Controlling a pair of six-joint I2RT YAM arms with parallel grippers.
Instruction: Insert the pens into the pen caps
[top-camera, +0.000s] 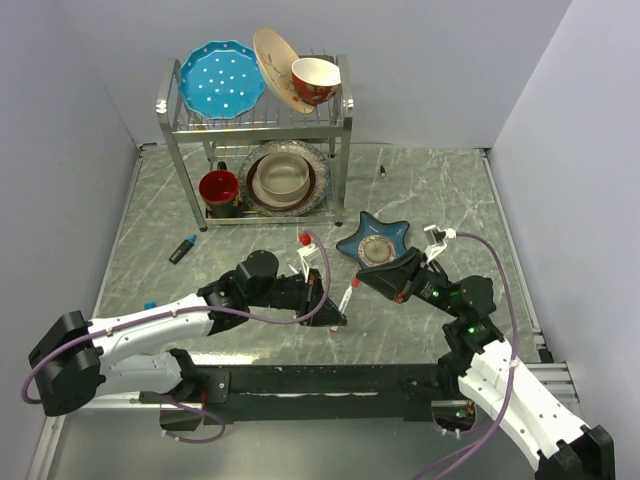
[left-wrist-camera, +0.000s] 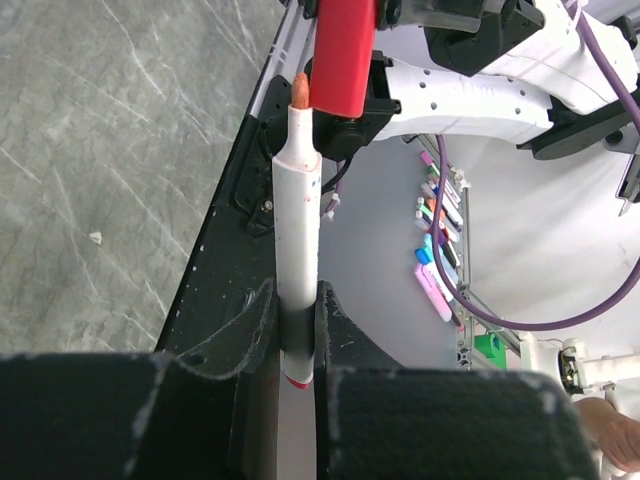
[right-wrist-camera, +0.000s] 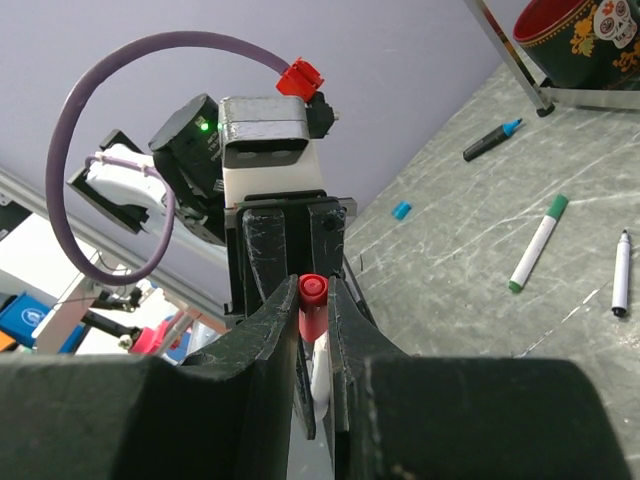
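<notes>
white pen (left-wrist-camera: 297, 240), orange-tipped; red cap (left-wrist-camera: 342, 55)

Both arms lean in mid-table, left gripper (top-camera: 332, 305) and right gripper (top-camera: 368, 280) nearly nose to nose, a white pen (top-camera: 350, 290) slanting between them. Blue star dish (top-camera: 397, 232) just behind; blue-tipped marker (top-camera: 182, 249) far left.

The dish rack (top-camera: 163, 104) stands at the far edge of the desk (top-camera: 430, 190), a mug (top-camera: 219, 187) under it on the left — before it to the right lies a dish (top-camera: 375, 240), toward the left edge a marker (top-camera: 182, 249) and, nearer, a loose cap (top-camera: 150, 304).
</notes>
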